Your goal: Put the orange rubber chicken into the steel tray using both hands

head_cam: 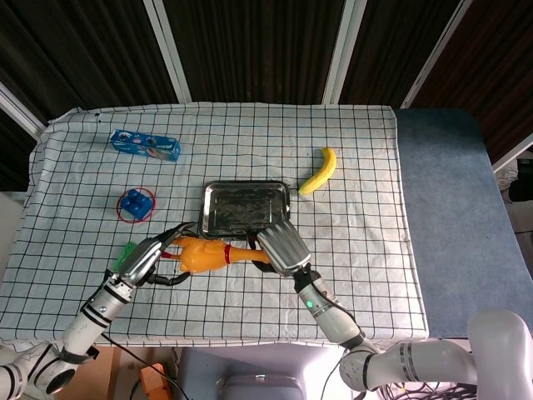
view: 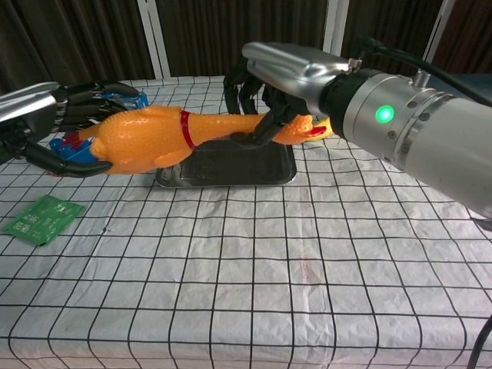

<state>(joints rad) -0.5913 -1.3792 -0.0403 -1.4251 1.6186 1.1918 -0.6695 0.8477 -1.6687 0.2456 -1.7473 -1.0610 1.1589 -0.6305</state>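
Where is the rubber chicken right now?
The rubber chicken is held between the left hand and right hand, just in front of the steel tray.
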